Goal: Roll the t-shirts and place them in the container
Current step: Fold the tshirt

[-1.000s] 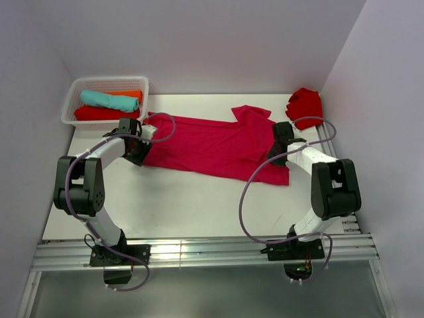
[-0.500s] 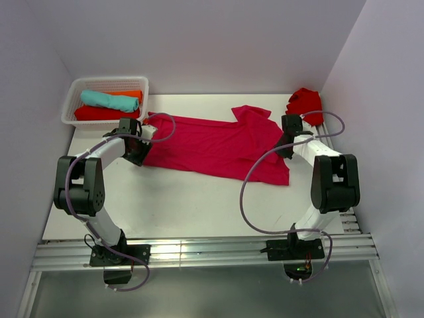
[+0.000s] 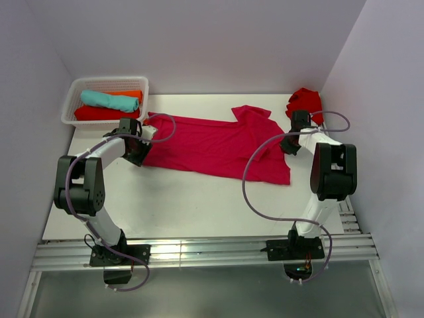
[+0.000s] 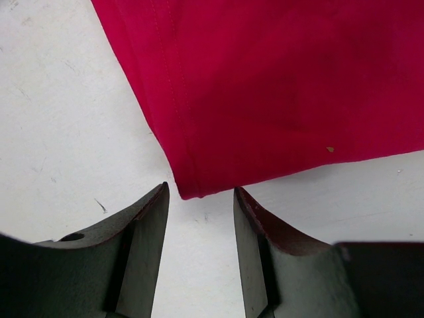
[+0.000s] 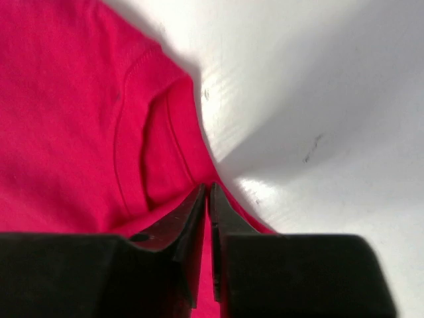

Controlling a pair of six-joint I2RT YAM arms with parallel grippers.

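From above, a white basket (image 3: 71, 106) stands at the far left corner of the table (image 3: 199, 199). It holds three rolled t-shirts: a teal one (image 3: 109, 100) on top, an orange one (image 3: 133, 95) behind it, and a red one (image 3: 106, 114) along the near side. A crimson t-shirt (image 3: 212, 146) lies spread flat across the middle of the table, its left end just beside the basket. A crumpled red bundle (image 3: 305, 104) sits at the far right corner. The left gripper (image 3: 136, 148) rests at the crimson t-shirt's left edge, and the right gripper (image 3: 289, 143) is at its right edge, near the bundle.

In the left wrist view, the left gripper (image 4: 199, 252) is partly open and holds nothing. Its fingers (image 4: 149, 225) sit on either side of a gap over bare table. The hemmed corner of the crimson t-shirt (image 4: 278, 86) lies just ahead of that gap.

In the right wrist view, the right gripper (image 5: 209, 199) has its jaws closed almost together. Its tips sit right at the hemmed edge of the crimson t-shirt (image 5: 66, 106), where cloth meets table. I cannot tell whether any cloth is pinched between them.
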